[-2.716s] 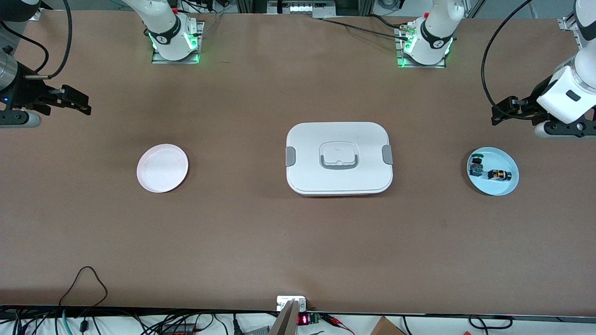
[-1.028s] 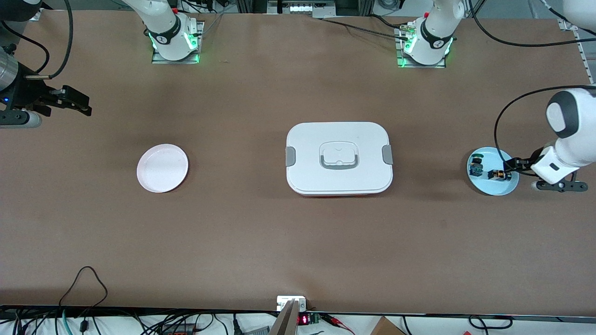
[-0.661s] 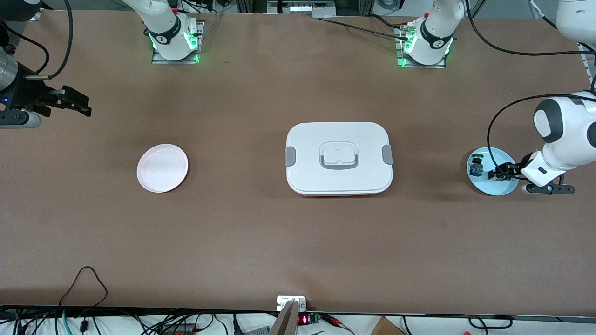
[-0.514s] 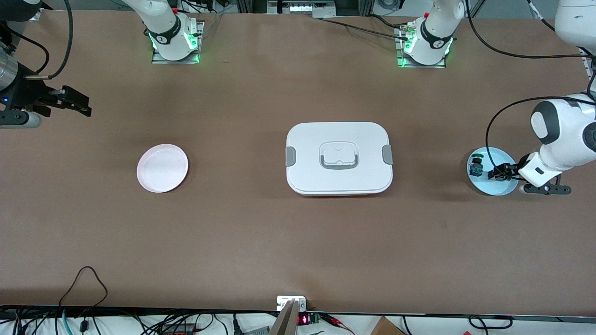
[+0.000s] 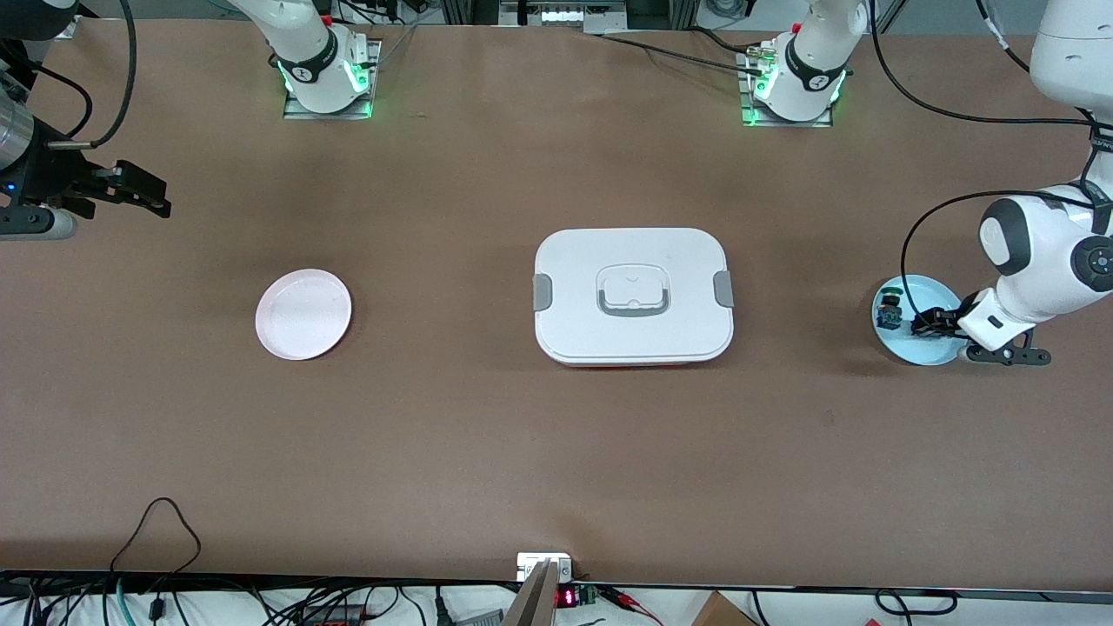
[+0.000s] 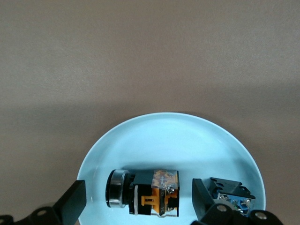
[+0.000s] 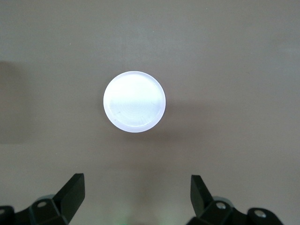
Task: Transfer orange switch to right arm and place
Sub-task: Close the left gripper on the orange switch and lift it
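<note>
i am bracketing the orange switch [image 6: 143, 192], lying in the blue plate [image 6: 171, 131], with my left gripper [image 6: 138, 206] fingers [image 6: 72, 204] spread, risking nudging the green-capped switch [image 6: 229, 194] beside it, while my right gripper [image 7: 136, 201] is waiting spread above the white plate [image 7: 134, 101].

Front view: a high camera across the table from the two arm bases, looking down on the whole tabletop, with the white lidded box [image 5: 633, 296] at centre. Left wrist view: a camera on the left arm's wrist, looking down from close above the light blue plate [image 6: 173, 136], which also appears small in the front view [image 5: 935, 355] at the left arm's end. Right wrist view: a camera on the right arm's wrist, set higher, looking down on the white plate [image 7: 134, 101], shared with the front view [image 5: 303, 314].
</note>
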